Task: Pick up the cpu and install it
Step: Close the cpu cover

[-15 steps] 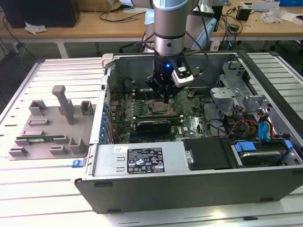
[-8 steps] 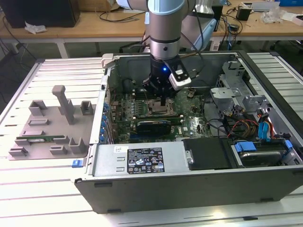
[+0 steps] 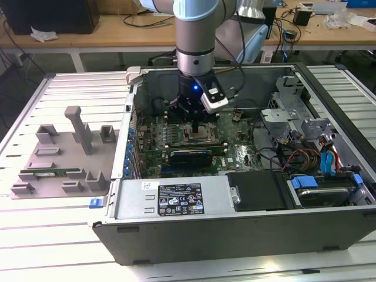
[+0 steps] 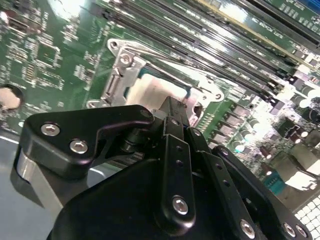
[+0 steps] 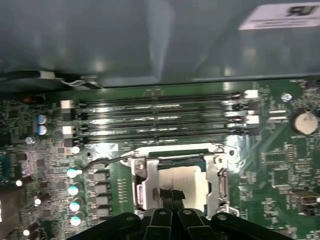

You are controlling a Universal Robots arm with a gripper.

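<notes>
Sitting under closed claw (image 5: 170, 193), cpu (image 5: 190, 180), in exterior view, green board

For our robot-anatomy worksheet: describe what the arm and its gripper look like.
The arm is a silver-grey tube with a pale blue joint cap and a blue light at the wrist. A white box with black cables sits there. The gripper is black, built of hinged links with silver screws.

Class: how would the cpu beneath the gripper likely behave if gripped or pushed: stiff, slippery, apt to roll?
The cpu looks a flat plate, so probably stiff. Its shiny top may be slippery for the gripper. Lying flat within the socket frame, it seems unlikely to roll or tip.
</notes>
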